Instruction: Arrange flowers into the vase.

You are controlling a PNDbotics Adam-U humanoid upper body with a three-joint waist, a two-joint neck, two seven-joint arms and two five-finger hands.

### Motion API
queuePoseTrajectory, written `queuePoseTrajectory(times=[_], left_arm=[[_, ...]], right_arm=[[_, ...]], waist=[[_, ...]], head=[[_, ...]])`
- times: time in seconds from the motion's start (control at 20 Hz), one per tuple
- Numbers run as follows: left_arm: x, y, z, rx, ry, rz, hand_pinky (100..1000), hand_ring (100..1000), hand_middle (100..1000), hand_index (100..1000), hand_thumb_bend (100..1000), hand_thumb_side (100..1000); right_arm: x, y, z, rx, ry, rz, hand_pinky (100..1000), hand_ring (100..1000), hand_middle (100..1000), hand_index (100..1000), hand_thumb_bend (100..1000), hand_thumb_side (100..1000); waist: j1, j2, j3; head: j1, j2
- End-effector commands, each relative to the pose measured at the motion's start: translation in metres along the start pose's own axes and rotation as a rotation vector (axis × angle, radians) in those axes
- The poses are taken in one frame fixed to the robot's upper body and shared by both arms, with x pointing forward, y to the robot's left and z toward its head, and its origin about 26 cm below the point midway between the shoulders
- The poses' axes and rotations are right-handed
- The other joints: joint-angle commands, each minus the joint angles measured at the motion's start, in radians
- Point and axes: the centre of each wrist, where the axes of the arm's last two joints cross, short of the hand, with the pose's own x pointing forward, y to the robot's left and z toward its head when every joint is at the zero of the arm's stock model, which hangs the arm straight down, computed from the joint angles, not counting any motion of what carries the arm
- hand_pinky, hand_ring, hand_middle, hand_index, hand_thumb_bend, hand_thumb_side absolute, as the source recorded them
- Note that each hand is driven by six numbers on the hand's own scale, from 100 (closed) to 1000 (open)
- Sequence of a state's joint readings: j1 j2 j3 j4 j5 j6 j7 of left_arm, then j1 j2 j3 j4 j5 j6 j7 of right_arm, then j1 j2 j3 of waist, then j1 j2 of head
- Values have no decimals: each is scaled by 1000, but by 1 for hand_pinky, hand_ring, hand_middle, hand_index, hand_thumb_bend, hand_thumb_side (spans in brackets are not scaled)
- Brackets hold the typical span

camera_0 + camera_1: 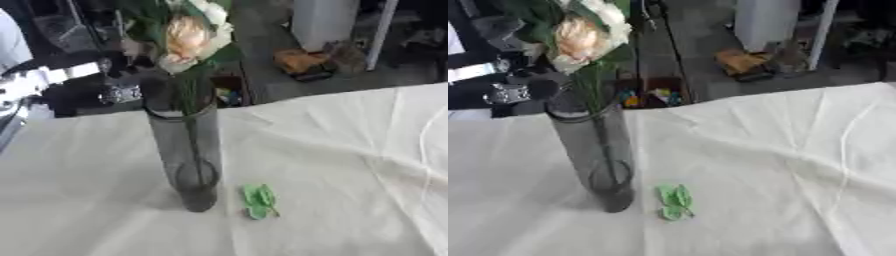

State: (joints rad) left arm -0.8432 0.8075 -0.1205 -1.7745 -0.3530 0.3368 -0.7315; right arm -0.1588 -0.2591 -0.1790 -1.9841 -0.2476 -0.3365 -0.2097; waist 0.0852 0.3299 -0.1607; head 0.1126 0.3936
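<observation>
A tall smoky glass vase (188, 155) stands upright on the white tablecloth (332, 165), left of centre. Green stems run down inside it. Above its rim sit a peach and cream flower (186, 37) and green leaves. A small loose green leaf sprig (259, 201) lies flat on the cloth just right of the vase's base. My left hand shows at far left in both views.
The cloth is wrinkled, with folds running toward the right edge. Beyond the table's far edge are a dark floor, an orange object (300, 61), a white box (322, 22) and a small bin of coloured items (647, 95). My white and black left arm is at far left.
</observation>
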Motion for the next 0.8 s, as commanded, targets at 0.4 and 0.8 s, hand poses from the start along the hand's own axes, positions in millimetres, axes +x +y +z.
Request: queuePoseTrajectory(times=[0.4,0.8], left_arm=[[-6,13,12,34,11,-5,1000,1000,1000,1000,614,1000],[-9,15,16,45,7,-7,1000,1000,1000,1000,602,1000]], right_arm=[[5,0,-5,8,-24,1,237,353,233,556,100,960],[6,-1,-5,6,-26,1,237,354,234,556,100,958]], waist=[[-6,-12,3],[-10,-17,5]], head=[[-4,-12],[-6,-12]])
